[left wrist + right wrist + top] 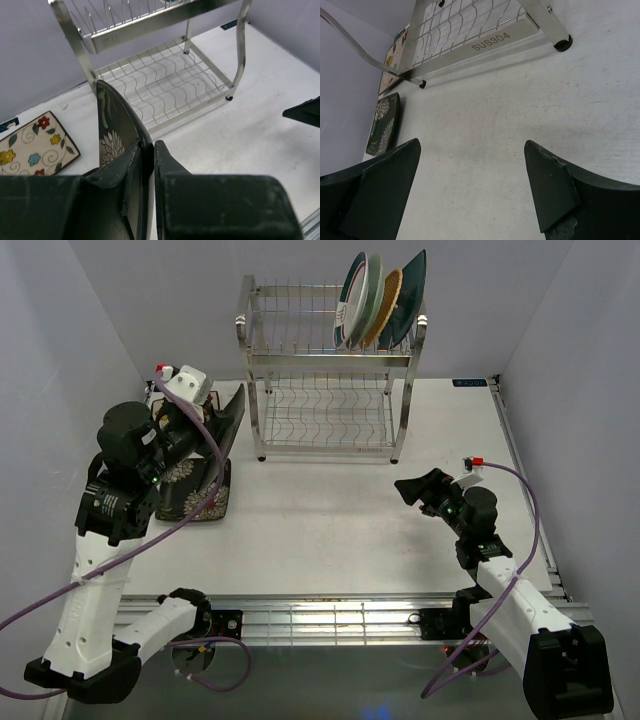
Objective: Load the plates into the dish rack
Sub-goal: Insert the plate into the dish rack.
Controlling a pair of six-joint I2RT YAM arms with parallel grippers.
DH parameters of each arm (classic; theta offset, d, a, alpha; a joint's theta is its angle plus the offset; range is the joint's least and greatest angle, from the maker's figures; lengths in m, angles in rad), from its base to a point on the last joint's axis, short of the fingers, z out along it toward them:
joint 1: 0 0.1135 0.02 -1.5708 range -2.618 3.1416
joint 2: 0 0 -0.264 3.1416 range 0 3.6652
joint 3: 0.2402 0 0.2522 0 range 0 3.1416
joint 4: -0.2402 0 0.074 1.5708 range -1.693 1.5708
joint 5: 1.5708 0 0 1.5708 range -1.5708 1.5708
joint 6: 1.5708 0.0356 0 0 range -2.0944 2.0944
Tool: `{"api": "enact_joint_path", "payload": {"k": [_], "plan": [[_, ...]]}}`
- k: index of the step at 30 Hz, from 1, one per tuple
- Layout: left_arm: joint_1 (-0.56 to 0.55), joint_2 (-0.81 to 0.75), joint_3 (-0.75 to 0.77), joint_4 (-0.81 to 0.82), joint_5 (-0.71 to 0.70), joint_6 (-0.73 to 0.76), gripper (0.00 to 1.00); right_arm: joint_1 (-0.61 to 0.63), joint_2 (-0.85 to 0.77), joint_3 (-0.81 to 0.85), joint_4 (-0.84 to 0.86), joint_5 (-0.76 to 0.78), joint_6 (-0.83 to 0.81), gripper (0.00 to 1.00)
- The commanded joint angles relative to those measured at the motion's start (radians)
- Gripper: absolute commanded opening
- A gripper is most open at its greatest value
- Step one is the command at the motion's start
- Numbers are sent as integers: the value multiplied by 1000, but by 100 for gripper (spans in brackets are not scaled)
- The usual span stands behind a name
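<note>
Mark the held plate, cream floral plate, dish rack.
dark floral plate (113,122): left wrist view, upper inner face
cream floral plate (35,147): left wrist view, patterned middle
dish rack (150,26): left wrist view, upper front rail

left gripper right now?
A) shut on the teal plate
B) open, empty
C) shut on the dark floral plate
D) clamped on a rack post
C: in the left wrist view the left gripper pinches the rim of the dark floral plate, which stands on edge in front of the dish rack.
</note>
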Motion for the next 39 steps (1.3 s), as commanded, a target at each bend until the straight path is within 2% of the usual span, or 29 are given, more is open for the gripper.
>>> {"api": "enact_joint_path", "payload": {"k": [1,7,16,30,39], "plan": [[0,1,109,132,68,-34,0,-2,4,39,49,-14,-1,90],[0,43,218,135,115,-89,0,-2,18,42,53,-16,0,90],[0,198,367,201,181,-247,0,-2,36,43,66,-26,8,90],[0,454,732,198,229,-378,0,-2,61,48,81,-45,17,90],[0,503,781,317,234,-500,0,-2,73,49,86,-48,20,90]]}}
